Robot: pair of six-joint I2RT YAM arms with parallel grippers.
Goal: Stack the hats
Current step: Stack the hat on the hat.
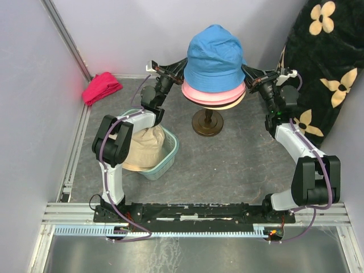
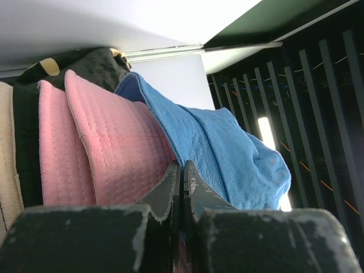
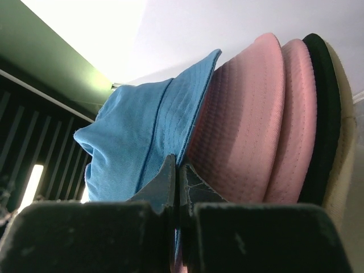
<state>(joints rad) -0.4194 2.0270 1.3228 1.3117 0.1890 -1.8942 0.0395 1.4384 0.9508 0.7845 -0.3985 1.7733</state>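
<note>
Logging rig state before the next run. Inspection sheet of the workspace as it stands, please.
Surface: grey table; the stand and a teal basket sit on it.
Job's things: blue hat on top of the stack on the stand, over two pink hats, a black hat and a beige hat; a tan hat lies in the basket.
Clutter: red cloth, back left.
Grippers: left gripper and right gripper both shut on the blue hat's brim, on opposite sides.
Cables: purple cables run along both arms.
Surroundings: grey walls; black floral fabric at right.
</note>
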